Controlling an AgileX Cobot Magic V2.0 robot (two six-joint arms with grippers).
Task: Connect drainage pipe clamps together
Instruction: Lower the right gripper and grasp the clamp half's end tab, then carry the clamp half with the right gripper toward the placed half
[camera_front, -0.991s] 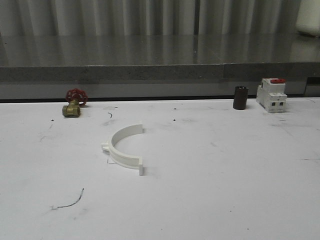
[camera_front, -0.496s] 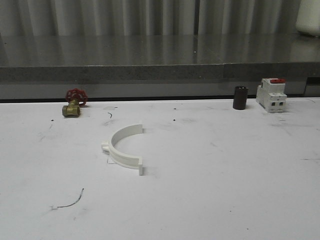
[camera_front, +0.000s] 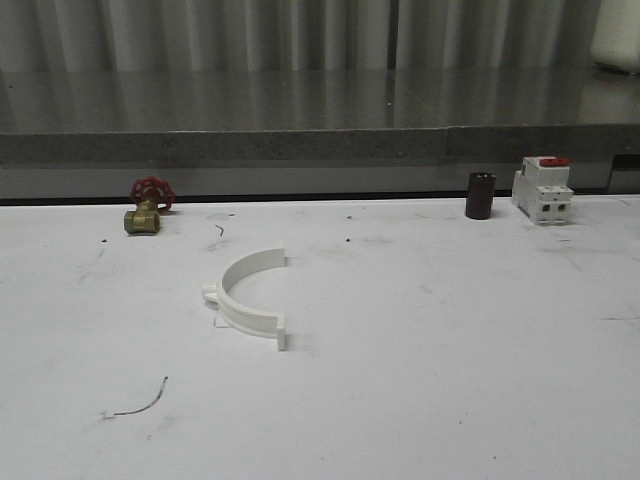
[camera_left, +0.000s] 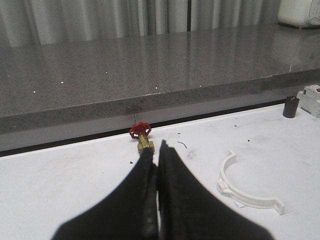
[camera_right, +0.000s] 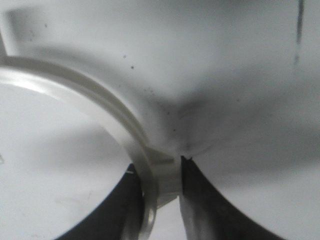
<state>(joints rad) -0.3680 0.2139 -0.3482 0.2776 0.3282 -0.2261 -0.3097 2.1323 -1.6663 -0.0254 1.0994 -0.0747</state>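
One white half-ring drainage pipe clamp (camera_front: 245, 299) lies on the white table left of centre, its open side facing right and back. The left wrist view shows the same clamp (camera_left: 247, 190) to the right of my left gripper (camera_left: 155, 150), whose black fingers are pressed together with nothing between them. In the right wrist view a second white clamp (camera_right: 100, 107) curves close to the camera, and my right gripper (camera_right: 159, 172) is shut on its band at the lug, one finger inside the arc and one outside.
A brass valve with a red handwheel (camera_front: 148, 206) stands at the back left. A dark cylinder (camera_front: 480, 195) and a white breaker with a red top (camera_front: 543, 190) stand at the back right. A thin wire scrap (camera_front: 140, 403) lies near the front left. A grey counter ledge (camera_front: 320, 140) runs behind the table.
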